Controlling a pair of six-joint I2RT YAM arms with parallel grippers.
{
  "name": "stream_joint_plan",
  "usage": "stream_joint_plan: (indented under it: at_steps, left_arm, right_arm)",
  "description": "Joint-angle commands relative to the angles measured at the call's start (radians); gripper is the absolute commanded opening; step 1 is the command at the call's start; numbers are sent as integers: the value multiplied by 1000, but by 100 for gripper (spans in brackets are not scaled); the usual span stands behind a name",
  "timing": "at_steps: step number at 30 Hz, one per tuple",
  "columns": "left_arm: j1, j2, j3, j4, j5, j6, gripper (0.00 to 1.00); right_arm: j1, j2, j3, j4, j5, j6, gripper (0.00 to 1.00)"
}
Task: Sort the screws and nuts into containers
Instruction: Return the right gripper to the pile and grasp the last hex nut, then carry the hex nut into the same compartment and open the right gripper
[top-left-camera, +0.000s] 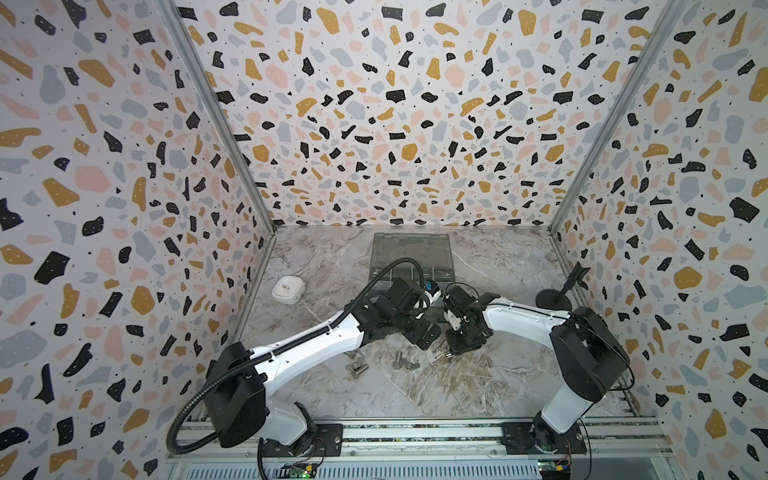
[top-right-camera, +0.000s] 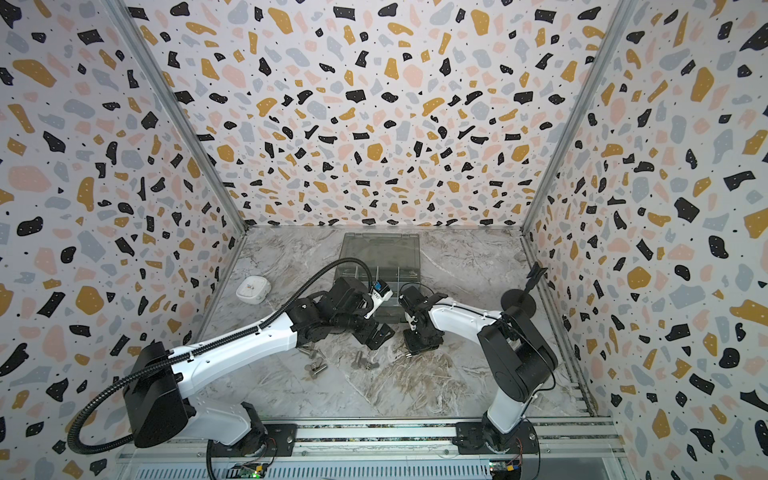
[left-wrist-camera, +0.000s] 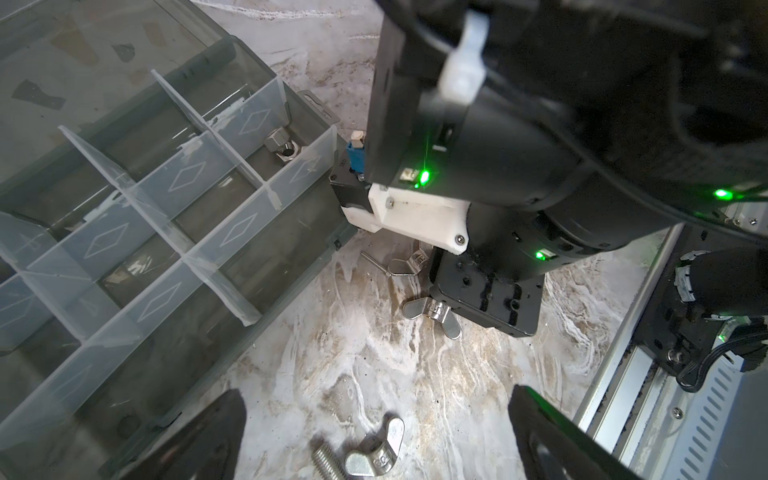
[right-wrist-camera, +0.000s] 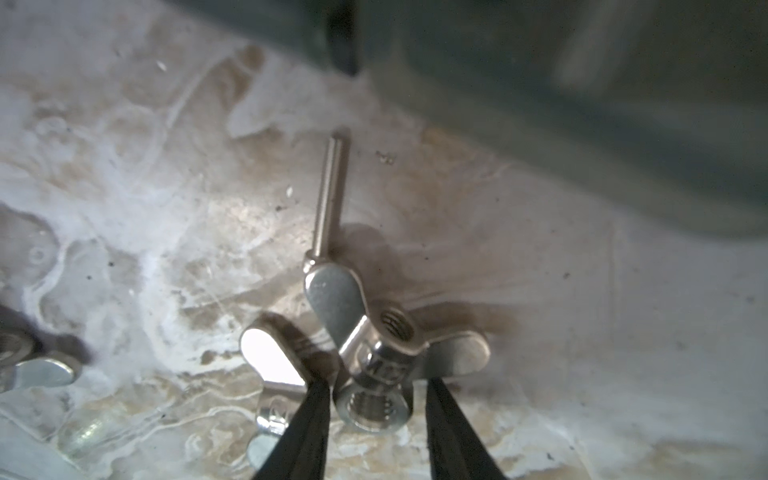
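Right tool (right-wrist-camera: 376, 384) brackets the threaded barrel of a wing nut (right-wrist-camera: 382, 370) lying on the bench (right-wrist-camera: 582, 332) just beside the organiser box (left-wrist-camera: 299, 241), actual pinch not confirmable; left tool (left-wrist-camera: 374, 399) gapes released; nut judged light, rigid, slick steel, so take the barrel, not the sloping wings.

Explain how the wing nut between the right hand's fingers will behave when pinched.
The wing nut looks stiff, shiny metal: it may slip. Its wings probably prevent rolling. One wing seems to touch a thin pin, possibly dragging it.
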Motion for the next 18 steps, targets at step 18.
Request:
stream_joint_plan:
  at_steps: [18]
  left_arm:
    - [64,38,59,-5,21,47,100]
  right_arm:
    - [-2,-50,206,-191,72,-31,21]
